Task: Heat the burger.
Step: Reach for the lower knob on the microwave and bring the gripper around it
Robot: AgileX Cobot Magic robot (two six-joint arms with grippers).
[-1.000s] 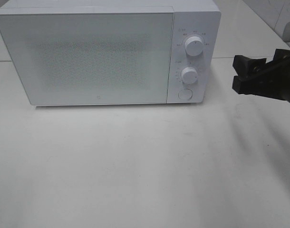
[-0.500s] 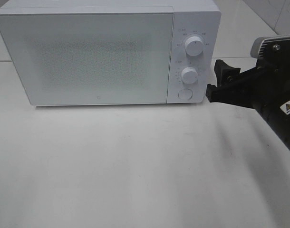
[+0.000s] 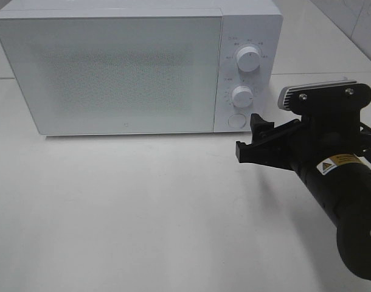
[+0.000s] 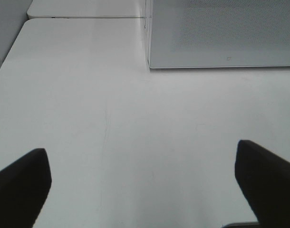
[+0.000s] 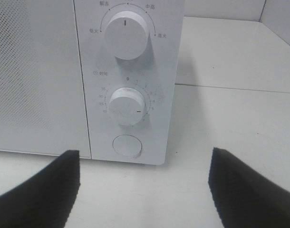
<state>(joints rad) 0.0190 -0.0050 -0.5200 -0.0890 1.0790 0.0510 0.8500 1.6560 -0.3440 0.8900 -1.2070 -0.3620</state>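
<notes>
One microwave (image 3: 140, 67) stood on one desk (image 3: 143, 207). It had one door (image 3: 112, 73), and its control panel carried two round knobs, an upper knob (image 3: 249, 59) and a lower knob (image 3: 241, 95), plus one round button (image 3: 236, 120) under them. Printed scale rings numbered two, one around each knob. One seam line (image 3: 319, 74) ran across the desk beside the microwave. Two end effectors showed across the views: the right end effector (image 3: 250, 137) and the left end effector (image 4: 142, 156). Each had two dark fingers (image 4: 21, 185), four in all. The high view held one black arm (image 3: 350, 207), which bore one yellow warning sticker (image 3: 339, 163) and one grey camera housing (image 3: 316, 91).
</notes>
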